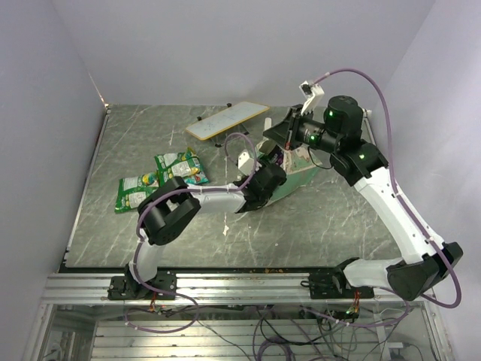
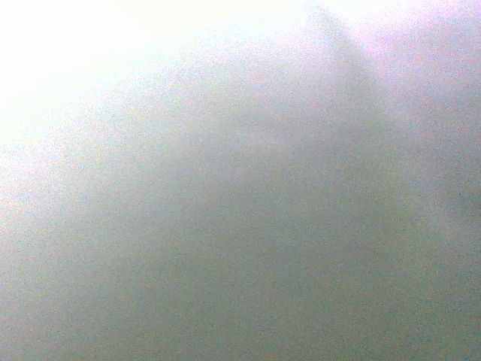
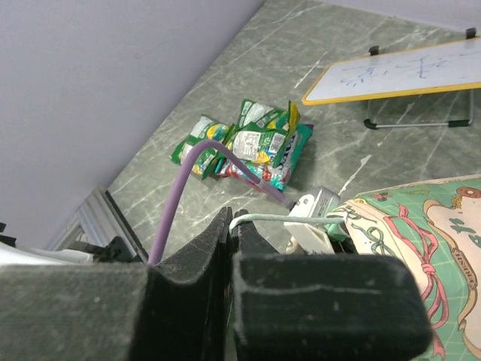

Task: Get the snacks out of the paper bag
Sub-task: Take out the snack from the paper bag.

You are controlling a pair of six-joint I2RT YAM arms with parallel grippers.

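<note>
Item one, the paper bag (image 1: pixel 294 179): mint-green and lying tilted on the grey marbled table (image 1: pixel 338 218), right of centre, between my two arms. My right wrist camera shows its printed side (image 3: pixel 421 248) close up, with pink ribbon bows, a cream panel edged in red, and a green grid pattern towards the edge. Item two, its cord handle (image 3: pixel 289 219): a thin pale loop drawn taut from the bag's top edge. My right gripper (image 3: pixel 231 226) has its fingers pressed together on that cord, holding it above the table. Item three, my left gripper (image 1: pixel 267 180): it is pushed into the bag's mouth. Its own camera gives only a grey-green blur, so I cannot tell whether the fingers are apart or together. Item four, the snacks (image 1: pixel 179 167): crinkly green foil packets already out on the table, well to the left of the bag. One lies apart (image 1: pixel 137 192) nearer the left edge. From my right wrist they (image 3: pixel 255 143) show white labels and touches of blue and red. Item five, a white board (image 1: pixel 227 120): it stands on black legs behind the bag.
</note>
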